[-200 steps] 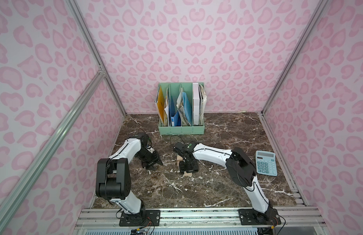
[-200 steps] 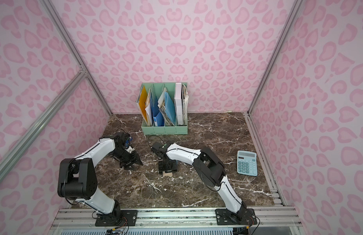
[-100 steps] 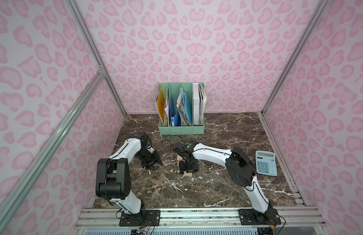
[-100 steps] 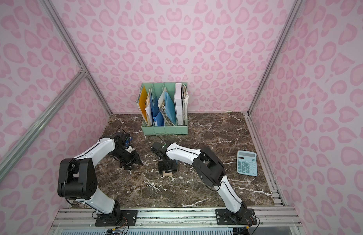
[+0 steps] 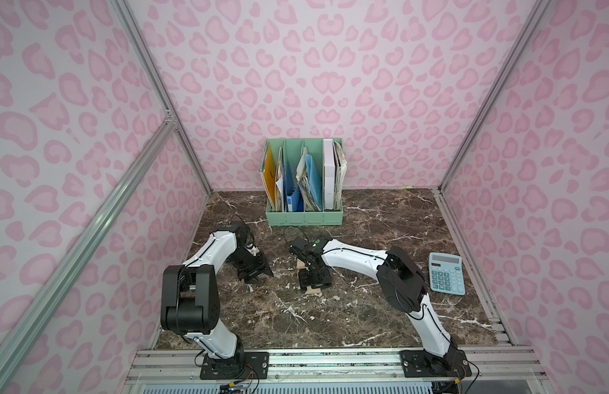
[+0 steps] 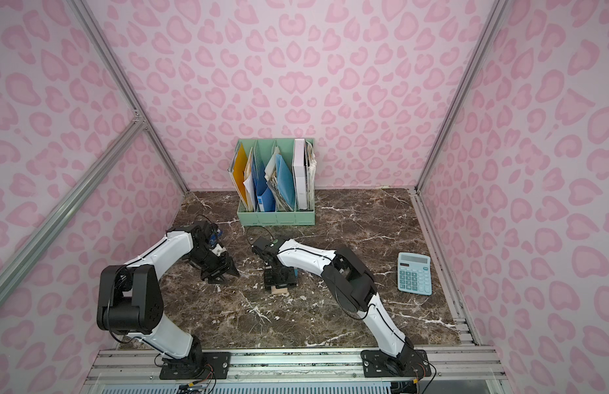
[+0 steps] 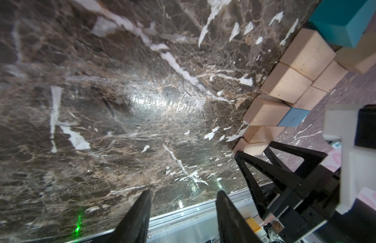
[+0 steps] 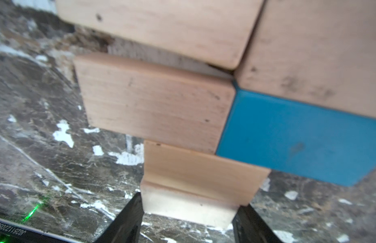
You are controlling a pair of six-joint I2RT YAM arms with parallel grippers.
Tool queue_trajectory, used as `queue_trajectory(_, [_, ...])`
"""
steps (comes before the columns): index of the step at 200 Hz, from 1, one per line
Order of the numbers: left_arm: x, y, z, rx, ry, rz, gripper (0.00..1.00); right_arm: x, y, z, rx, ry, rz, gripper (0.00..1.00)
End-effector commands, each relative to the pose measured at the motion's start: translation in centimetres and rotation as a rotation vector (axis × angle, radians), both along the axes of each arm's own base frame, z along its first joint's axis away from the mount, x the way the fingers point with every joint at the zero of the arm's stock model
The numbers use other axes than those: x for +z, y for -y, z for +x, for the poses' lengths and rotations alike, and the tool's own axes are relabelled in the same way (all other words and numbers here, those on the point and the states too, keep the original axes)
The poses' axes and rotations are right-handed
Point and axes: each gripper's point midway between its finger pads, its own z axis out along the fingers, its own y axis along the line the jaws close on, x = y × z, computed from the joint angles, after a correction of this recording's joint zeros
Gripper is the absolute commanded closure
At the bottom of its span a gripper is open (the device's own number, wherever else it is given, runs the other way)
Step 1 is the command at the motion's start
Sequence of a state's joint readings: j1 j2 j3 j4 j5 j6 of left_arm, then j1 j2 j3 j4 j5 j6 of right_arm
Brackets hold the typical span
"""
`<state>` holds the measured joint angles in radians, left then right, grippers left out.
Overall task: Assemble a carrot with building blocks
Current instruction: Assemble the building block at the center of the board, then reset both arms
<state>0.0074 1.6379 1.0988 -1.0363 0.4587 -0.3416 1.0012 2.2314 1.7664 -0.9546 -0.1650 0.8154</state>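
In both top views my right gripper (image 5: 315, 279) covers most of the carrot (image 5: 312, 290) — only a tan end and a bit of another block show. From my right wrist it runs off the edges, blurred, and whether my fingertips (image 8: 123, 223) press the tip block (image 8: 199, 178) or merely flank it I cannot tell. My left wrist view crops the far teal block (image 7: 340, 19).

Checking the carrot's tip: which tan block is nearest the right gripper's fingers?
The lone tan block at the carrot's narrow end, flanked by the fingers; the other tan blocks lie beyond it.
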Motion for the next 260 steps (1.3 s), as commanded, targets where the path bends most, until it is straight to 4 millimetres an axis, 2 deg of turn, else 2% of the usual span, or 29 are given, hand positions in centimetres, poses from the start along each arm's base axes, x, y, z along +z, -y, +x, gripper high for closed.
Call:
queue_trajectory(1, [0.0, 0.1, -0.3, -0.004, -0.019, -0.008, 0.48, -0.1, 0.2, 0.1, 0.000, 0.005, -0.005, 0.32])
queue_trajectory(30, [-0.1, 0.1, -0.3, -0.005, -0.020, -0.008, 0.48, -0.1, 0.4, -0.1, -0.012, 0.005, -0.010, 0.24])
queue_trajectory(37, [-0.1, 0.1, -0.3, -0.005, -0.021, -0.010, 0.48, -0.1, 0.6, -0.1, -0.018, 0.007, -0.011, 0.17])
queue_trajectory(42, [-0.1, 0.2, -0.3, -0.006, -0.020, -0.011, 0.48, 0.0, 0.6, -0.2, -0.017, 0.007, -0.009, 0.05])
queue_trajectory(45, [-0.1, 0.2, -0.3, -0.005, -0.021, -0.012, 0.48, 0.1, 0.6, -0.2, -0.019, 0.006, -0.007, 0.02])
queue_trajectory(73, [-0.3, 0.1, -0.3, -0.005, -0.017, -0.011, 0.48, 1.0, 1.0, -0.6, -0.034, 0.009, 0.000, 0.01])
queue_trajectory(89, [-0.2, 0.0, -0.1, -0.004, -0.010, -0.004, 0.48, 2.7, 1.1, -0.5, -0.035, 0.015, 0.010, 0.01])
queue_trajectory(107, [0.2, -0.5, 0.8, 0.010, 0.010, -0.006, 0.49, 5.8, 1.7, 1.4, -0.040, 0.069, 0.022, 0.01])
queue_trajectory(115, [0.5, -0.6, 1.4, 0.020, 0.025, -0.016, 0.47, 7.7, 2.2, 3.2, -0.049, 0.106, 0.047, 0.01])
queue_trajectory(121, [0.7, -0.8, 2.0, 0.029, 0.036, -0.023, 0.43, 8.9, 2.6, 4.6, -0.058, 0.130, 0.072, 0.01])
queue_trajectory(137, [1.5, -1.5, 3.4, 0.044, 0.081, -0.028, 0.24, 12.2, 4.0, 8.8, -0.057, 0.196, 0.187, 0.01])
queue_trajectory(148, [2.0, -2.9, 4.5, 0.056, 0.140, 0.036, 0.05, 14.1, 6.0, 12.1, -0.061, 0.245, 0.245, 0.01])
queue_trajectory(152, [2.2, -3.3, 4.9, 0.059, 0.168, 0.059, 0.02, 14.8, 7.0, 13.3, -0.060, 0.277, 0.249, 0.01])
queue_trajectory(166, [2.8, -4.8, 6.5, 0.077, 0.248, 0.111, 0.02, 16.5, 10.8, 17.5, -0.049, 0.419, 0.225, 0.01])
queue_trajectory(181, [3.3, -5.9, 8.7, 0.112, 0.315, 0.118, 0.01, 17.6, 15.9, 21.7, -0.062, 0.574, 0.209, 0.01])
queue_trajectory(202, [3.3, -7.2, 11.6, 0.126, 0.403, 0.158, 0.01, 19.0, 22.5, 25.8, -0.090, 0.799, 0.291, 0.01])
queue_trajectory(218, [3.5, -8.1, 13.2, 0.134, 0.515, 0.211, 0.01, 18.0, 27.8, 27.2, -0.129, 0.929, 0.260, 0.01])
queue_trajectory(222, [3.7, -8.5, 13.6, 0.145, 0.548, 0.229, 0.01, 16.5, 29.2, 27.0, -0.155, 0.928, 0.234, 0.01])
queue_trajectory(230, [4.1, -9.1, 14.2, 0.166, 0.624, 0.265, 0.01, 15.2, 31.5, 27.2, -0.182, 0.973, 0.202, 0.01])
queue_trajectory(245, [5.0, -10.6, 14.9, 0.224, 0.757, 0.351, 0.01, 13.0, 34.3, 26.7, -0.212, 1.068, 0.186, 0.01])
queue_trajectory(260, [5.0, -12.0, 15.2, 0.251, 0.811, 0.430, 0.02, 11.3, 36.5, 25.8, -0.238, 1.163, 0.118, 0.01])
